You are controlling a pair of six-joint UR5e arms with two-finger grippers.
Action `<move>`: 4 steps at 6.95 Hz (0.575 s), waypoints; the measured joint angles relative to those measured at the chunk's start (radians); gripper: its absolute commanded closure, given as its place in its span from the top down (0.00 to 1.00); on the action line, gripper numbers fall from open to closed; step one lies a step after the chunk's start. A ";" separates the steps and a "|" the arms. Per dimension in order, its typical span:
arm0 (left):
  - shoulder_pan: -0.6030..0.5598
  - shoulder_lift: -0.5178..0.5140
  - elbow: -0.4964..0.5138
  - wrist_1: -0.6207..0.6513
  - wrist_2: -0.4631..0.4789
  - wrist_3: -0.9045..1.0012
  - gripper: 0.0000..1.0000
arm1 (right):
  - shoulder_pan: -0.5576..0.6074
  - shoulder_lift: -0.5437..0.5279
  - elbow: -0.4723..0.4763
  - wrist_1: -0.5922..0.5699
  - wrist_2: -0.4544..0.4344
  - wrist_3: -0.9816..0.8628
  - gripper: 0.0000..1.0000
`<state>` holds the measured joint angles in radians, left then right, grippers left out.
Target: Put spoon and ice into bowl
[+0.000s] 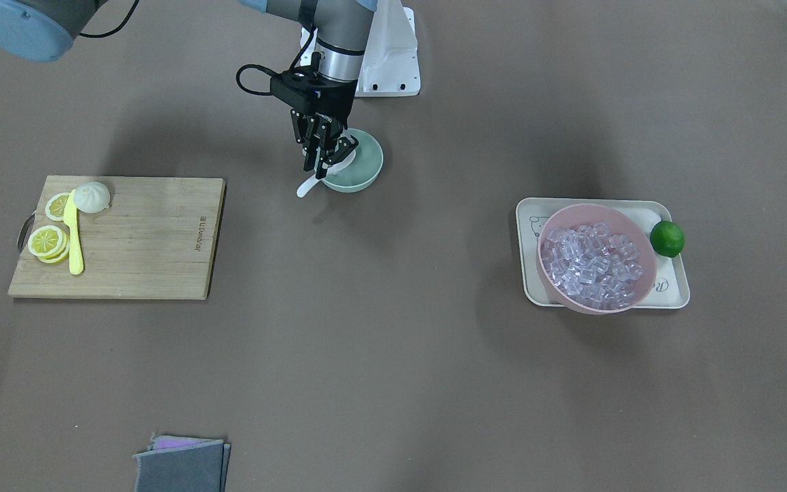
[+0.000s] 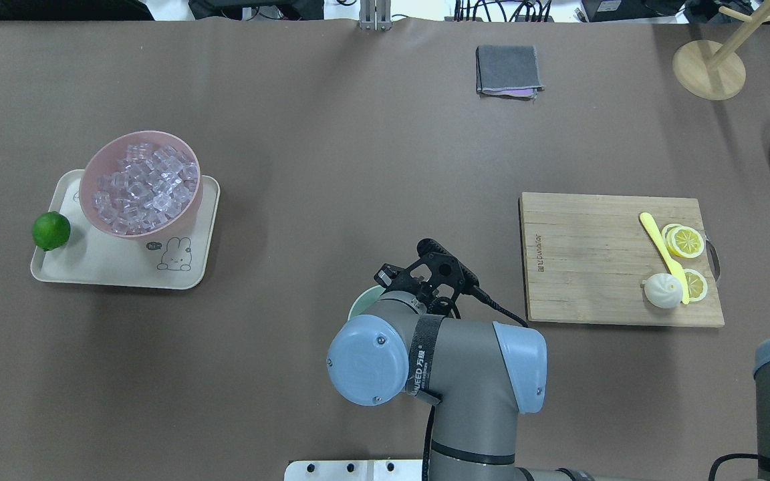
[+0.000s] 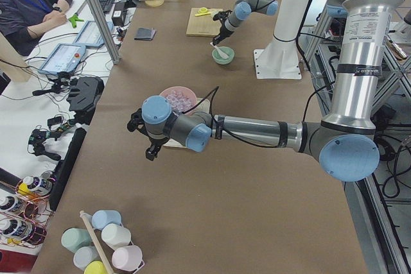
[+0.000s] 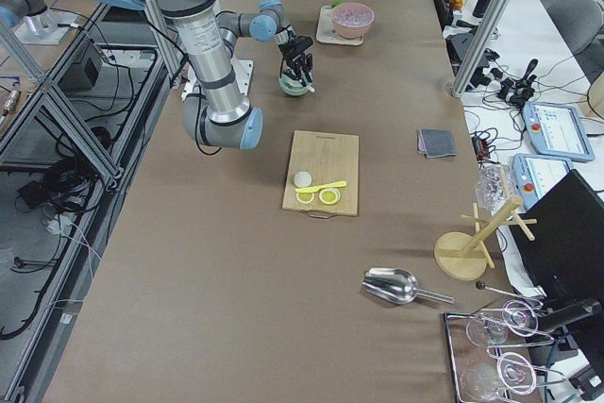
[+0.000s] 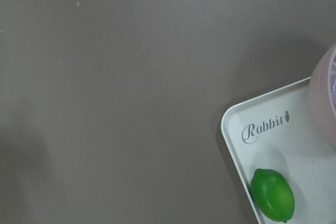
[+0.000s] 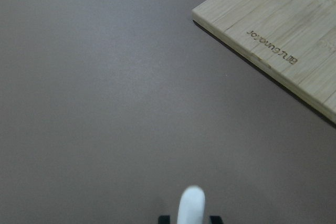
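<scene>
The white spoon point(image 1: 306, 188) is between the fingers of my right gripper point(image 1: 324, 161), which is opening to let it go over the near rim of the mint-green bowl point(image 1: 365, 172). The scoop lies at the bowl and the handle sticks out past the rim. In the right wrist view the spoon's handle point(image 6: 190, 205) shows between the fingers. Much of the bowl point(image 2: 360, 304) is hidden under the arm in the overhead view. The ice point(image 1: 593, 263) is a heap of clear cubes in the pink bowl point(image 2: 95, 167). My left gripper point(image 3: 144, 138) hovers beside that bowl; it is wide open.
The pink bowl sits on a cream tray point(image 1: 672, 295) with a green lime point(image 1: 667, 238). A wooden cutting board point(image 1: 147, 239) holds lemon slices, a bun and a yellow knife point(image 1: 74, 236). A folded grey cloth point(image 1: 182, 465) lies near the operators' edge.
</scene>
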<state>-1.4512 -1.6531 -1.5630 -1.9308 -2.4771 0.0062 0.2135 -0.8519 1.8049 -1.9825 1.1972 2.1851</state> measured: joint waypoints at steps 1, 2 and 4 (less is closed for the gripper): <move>0.000 0.000 0.000 0.000 0.001 0.000 0.99 | -0.002 0.000 0.010 -0.020 -0.031 -0.045 1.00; 0.000 0.000 -0.002 0.000 0.001 -0.001 0.99 | 0.008 -0.002 0.037 -0.027 -0.041 -0.116 1.00; -0.003 0.015 -0.010 0.000 0.020 -0.004 0.99 | 0.085 -0.009 0.110 -0.024 0.016 -0.319 1.00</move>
<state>-1.4539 -1.6385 -1.5730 -1.9306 -2.4575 0.0020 0.2988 -0.8611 1.9147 -2.0062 1.2137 1.8656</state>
